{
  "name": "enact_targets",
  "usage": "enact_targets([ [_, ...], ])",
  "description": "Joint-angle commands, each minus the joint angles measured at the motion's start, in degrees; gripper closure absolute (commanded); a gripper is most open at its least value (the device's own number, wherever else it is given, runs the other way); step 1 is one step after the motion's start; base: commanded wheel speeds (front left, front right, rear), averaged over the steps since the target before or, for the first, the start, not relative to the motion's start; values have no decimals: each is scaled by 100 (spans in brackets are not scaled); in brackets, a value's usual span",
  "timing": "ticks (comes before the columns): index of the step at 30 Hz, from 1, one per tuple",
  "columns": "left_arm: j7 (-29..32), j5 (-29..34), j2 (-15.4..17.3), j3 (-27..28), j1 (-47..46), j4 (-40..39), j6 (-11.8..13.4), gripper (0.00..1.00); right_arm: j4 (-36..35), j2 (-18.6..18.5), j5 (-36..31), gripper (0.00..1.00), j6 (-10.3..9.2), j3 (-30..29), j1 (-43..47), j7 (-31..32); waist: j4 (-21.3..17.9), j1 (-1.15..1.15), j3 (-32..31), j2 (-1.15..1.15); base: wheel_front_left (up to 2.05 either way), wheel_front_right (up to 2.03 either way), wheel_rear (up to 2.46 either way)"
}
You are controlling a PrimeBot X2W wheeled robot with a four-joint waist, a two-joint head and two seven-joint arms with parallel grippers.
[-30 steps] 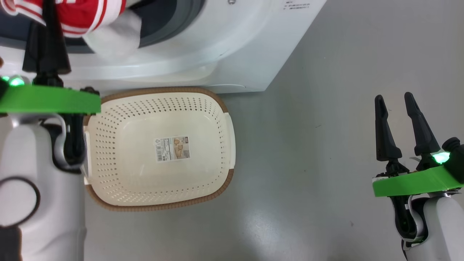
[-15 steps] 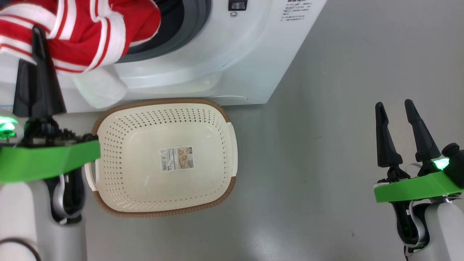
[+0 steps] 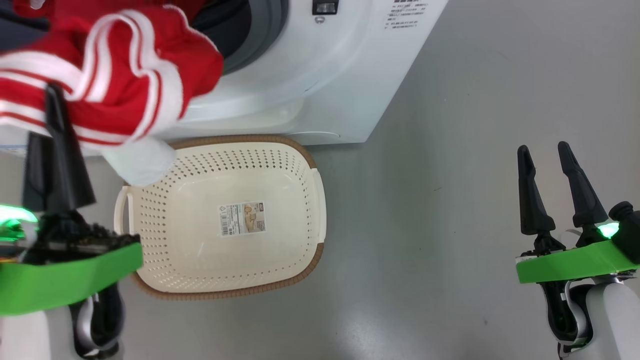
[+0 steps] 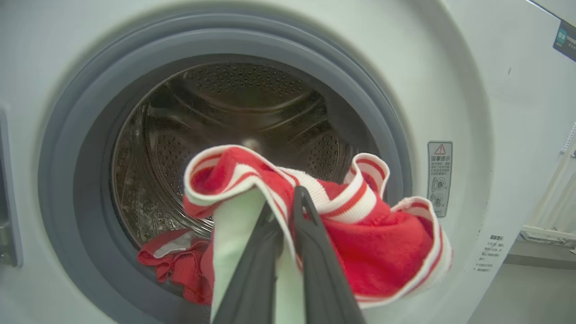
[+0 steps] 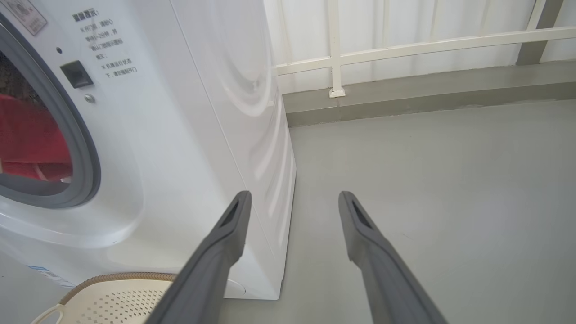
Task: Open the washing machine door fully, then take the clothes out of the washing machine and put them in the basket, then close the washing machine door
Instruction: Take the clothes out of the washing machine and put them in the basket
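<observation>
Left gripper (image 4: 286,210) is pinched shut on the clothes (image 3: 125,75), bunched just outside the washing machine (image 3: 325,75) mouth over the basket (image 3: 306,150), white end hanging down. Right gripper (image 3: 543,146) stands wide and empty over the floor (image 3: 425,225). The left wrist view adds red cloth (image 4: 180,265) on the drum (image 4: 234,103) lip, while the head view has the basket's long side running along the machine front.

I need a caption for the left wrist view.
Left gripper clamps the red clothes in front of the washing machine.
</observation>
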Motion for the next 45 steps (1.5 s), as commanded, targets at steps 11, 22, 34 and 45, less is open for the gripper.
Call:
enact_targets([
  [11, -20, -467, 103, -170, 181, 1240, -32, 100, -210, -43, 19, 0, 37, 106, -68, -36, -67, 0, 397, 0, 0, 0, 0],
  [22, -20, -25, 103, -458, -510, 3024, -32, 100, -294, 30, 30, 0, 37, 66, -276, -36, -176, 0, 915, 0, 0, 0, 0],
  [34, -20, 445, 215, -475, -1639, 4573, -32, 100, -351, 76, 43, 0, 37, 90, -531, -36, -265, 0, 1403, 0, 0, 0, 0],
  [45, -21, 610, 307, -332, -2439, 5502, -32, 16, -353, 119, 41, 0, 37, 111, -665, -36, -328, 0, 1597, 0, 0, 0, 0],
])
